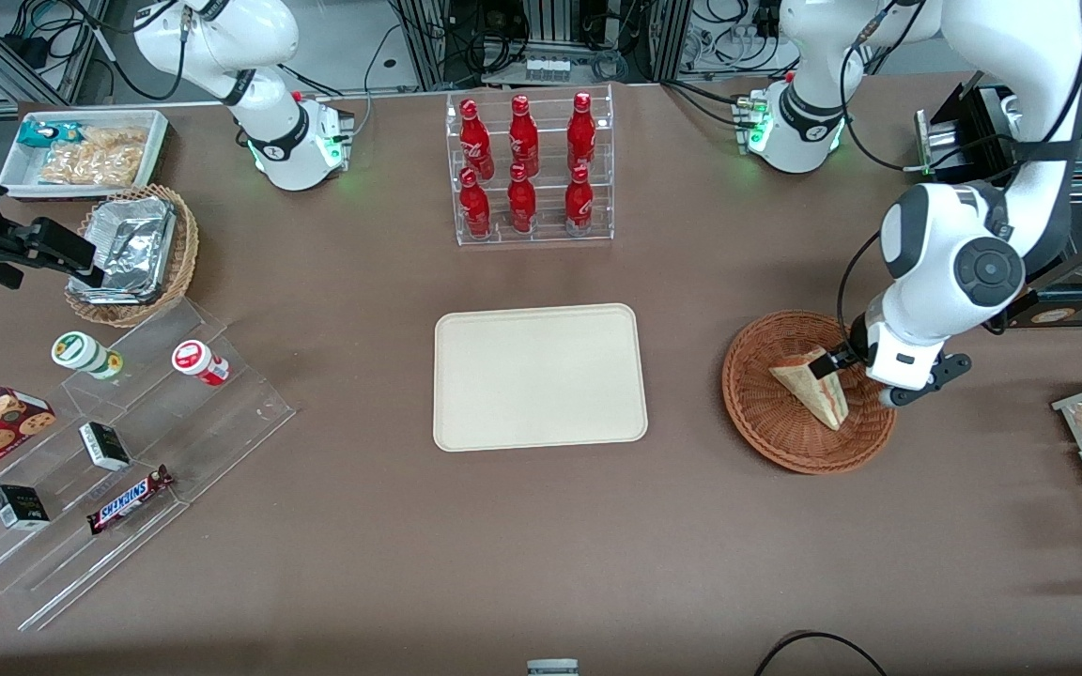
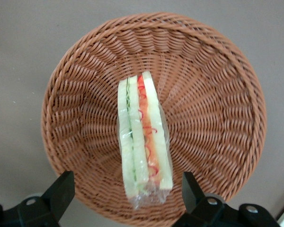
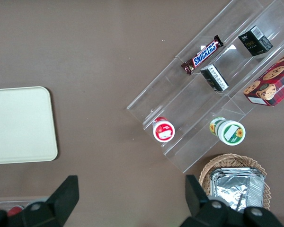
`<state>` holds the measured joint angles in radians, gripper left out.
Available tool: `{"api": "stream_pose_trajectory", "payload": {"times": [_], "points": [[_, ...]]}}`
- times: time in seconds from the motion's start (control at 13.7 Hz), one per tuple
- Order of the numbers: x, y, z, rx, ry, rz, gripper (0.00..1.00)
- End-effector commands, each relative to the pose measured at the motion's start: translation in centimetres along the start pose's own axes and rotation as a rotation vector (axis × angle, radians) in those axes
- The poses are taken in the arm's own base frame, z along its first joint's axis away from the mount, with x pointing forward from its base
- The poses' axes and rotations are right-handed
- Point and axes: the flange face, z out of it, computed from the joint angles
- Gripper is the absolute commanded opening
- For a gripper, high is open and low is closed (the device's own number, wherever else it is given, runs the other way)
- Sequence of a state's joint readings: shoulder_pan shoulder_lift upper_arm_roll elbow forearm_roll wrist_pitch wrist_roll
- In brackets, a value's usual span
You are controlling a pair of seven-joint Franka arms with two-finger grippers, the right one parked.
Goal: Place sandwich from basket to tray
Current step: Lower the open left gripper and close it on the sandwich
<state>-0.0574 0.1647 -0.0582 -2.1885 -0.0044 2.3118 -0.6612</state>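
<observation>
Sandwich stands on edge in the basket. I see my gripper jaws spread wide, straddling it without contact; fingertips are in view.

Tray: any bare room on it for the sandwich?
The tray is bare rim to rim. The end effector hangs open over the sandwich in the basket. Bare tabletop lies between basket and tray; the bottle rack crowds none of it.

sandwich: in the basket
gripper: above the basket, fingers spread either side of the sandwich
tray: mid-table, apart from the basket, toward the parked arm's end
</observation>
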Motion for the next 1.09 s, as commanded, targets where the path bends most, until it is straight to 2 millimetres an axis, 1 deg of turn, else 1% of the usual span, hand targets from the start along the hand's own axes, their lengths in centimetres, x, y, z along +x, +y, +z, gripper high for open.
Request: {"api": "stream_pose_trajectory", "payload": {"times": [0.0, 0.15, 0.29, 0.44, 0.66, 0.8, 0.88, 0.95, 1.02], "points": [[-0.7, 0.3, 0.9, -0.028, 0.022, -0.196, 1.00], [-0.6, 0.4, 1.4, -0.029, 0.021, -0.286, 1.00], [-0.8, 0.5, 2.2, -0.020, 0.010, -0.309, 1.00], [-0.8, 0.5, 3.7, -0.002, -0.009, -0.372, 1.00], [-1.4, 1.2, 5.4, 0.017, -0.032, -0.357, 1.00], [-1.5, 1.5, 6.6, 0.016, -0.036, -0.353, 1.00], [-1.4, 1.6, 6.8, 0.018, -0.038, -0.347, 1.00], [-1.3, 1.7, 6.7, 0.020, -0.040, -0.342, 0.76], [-1.1, 1.7, 6.3, 0.016, -0.035, -0.336, 0.40]]}}
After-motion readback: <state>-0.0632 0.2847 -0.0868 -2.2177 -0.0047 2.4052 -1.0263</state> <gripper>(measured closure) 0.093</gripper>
